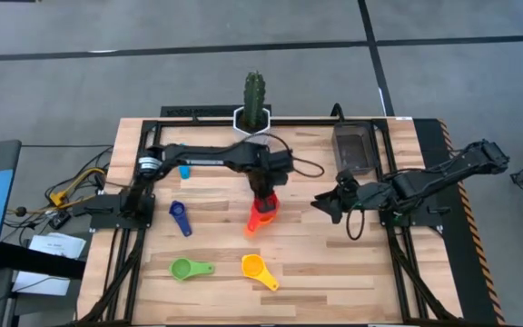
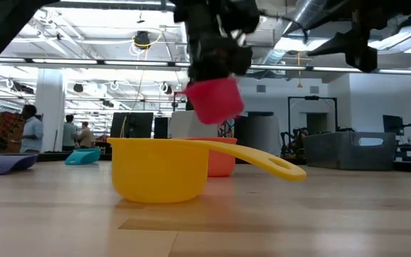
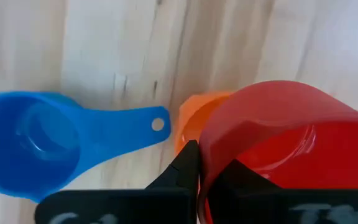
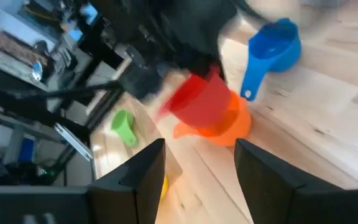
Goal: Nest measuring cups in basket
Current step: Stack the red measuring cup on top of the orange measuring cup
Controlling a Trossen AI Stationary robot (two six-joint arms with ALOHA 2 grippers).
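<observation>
My left gripper (image 1: 263, 189) is at the table's middle, shut on the red cup (image 2: 216, 100), which hangs above the orange cup (image 2: 222, 163). The orange cup rests on the table (image 1: 334, 272). A blue cup (image 3: 36, 143) lies beside it, handle toward the orange cup. Light blue (image 1: 184, 170), dark blue (image 1: 180, 218), green (image 1: 189, 268) and yellow (image 1: 257, 270) cups lie scattered on the table. The dark grey basket (image 1: 354, 150) stands near the far right edge. My right gripper (image 1: 325, 204) hovers open to the right of the red cup. My left gripper holds the red cup by its rim wall (image 3: 205, 163), one finger (image 3: 185, 167) outside and the other inside the bowl. The fingers come from above, pointing down. The cup is lifted clear and tilted, right over the orange cup (image 3: 191, 118).
A white hexagonal pot with a cactus (image 1: 254, 109) stands at the far edge behind my left arm. Cables lie off the table's left side. The basket (image 2: 348, 150) has bare wood in front of it. People stand far back in the room.
</observation>
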